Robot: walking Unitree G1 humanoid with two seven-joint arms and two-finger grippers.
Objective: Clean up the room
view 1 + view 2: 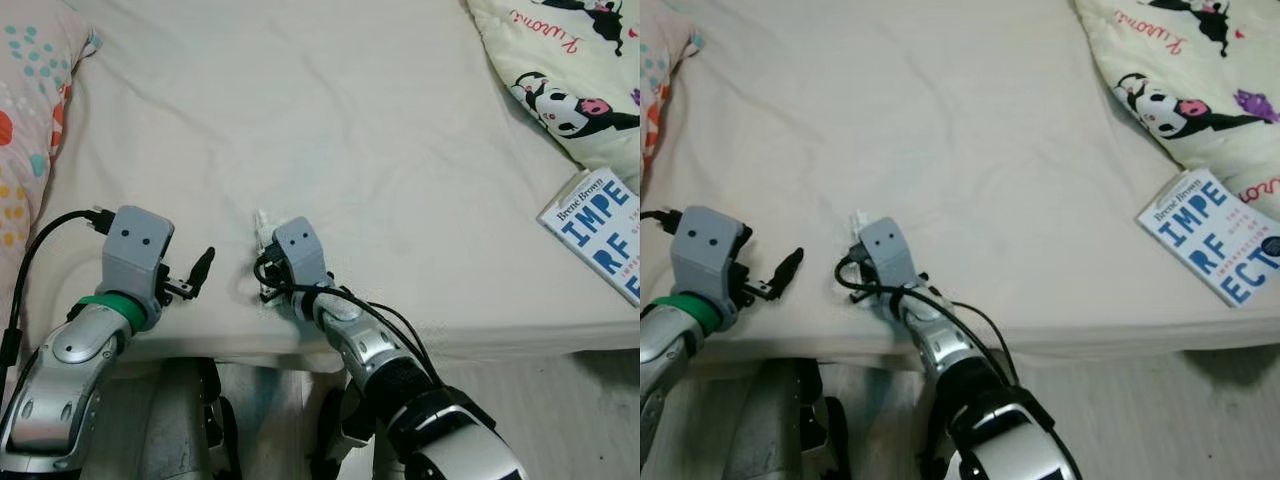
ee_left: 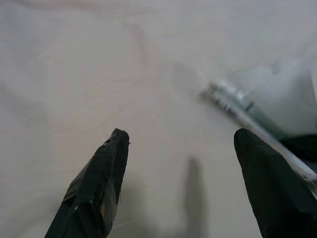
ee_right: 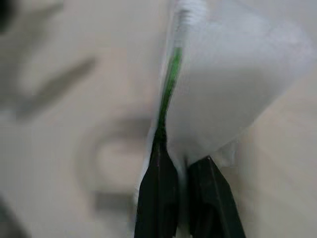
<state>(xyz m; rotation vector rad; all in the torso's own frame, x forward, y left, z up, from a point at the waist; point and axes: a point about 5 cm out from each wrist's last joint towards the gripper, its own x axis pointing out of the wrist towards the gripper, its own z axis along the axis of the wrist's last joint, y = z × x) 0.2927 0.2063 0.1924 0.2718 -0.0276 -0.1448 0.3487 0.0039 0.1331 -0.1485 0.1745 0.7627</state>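
Observation:
A small white plastic wrapper [image 3: 233, 84] with a green stripe is pinched between the fingers of my right gripper [image 3: 182, 163], which is shut on it. In the left eye view the wrapper [image 1: 262, 222] pokes out beyond the right gripper's grey housing, near the front edge of the cream bed sheet [image 1: 330, 120]. My left gripper [image 1: 197, 275] hovers open just to the left of it, low over the sheet. In the left wrist view its two black fingers [image 2: 101, 183] stand wide apart and the wrapper [image 2: 237, 101] lies ahead of them.
A blue and white book [image 1: 605, 235] lies at the bed's right edge. A cartoon-print quilt [image 1: 570, 70] covers the back right corner, and a dotted pillow [image 1: 25, 110] lies at the left. The floor [image 1: 560, 400] shows below the mattress edge.

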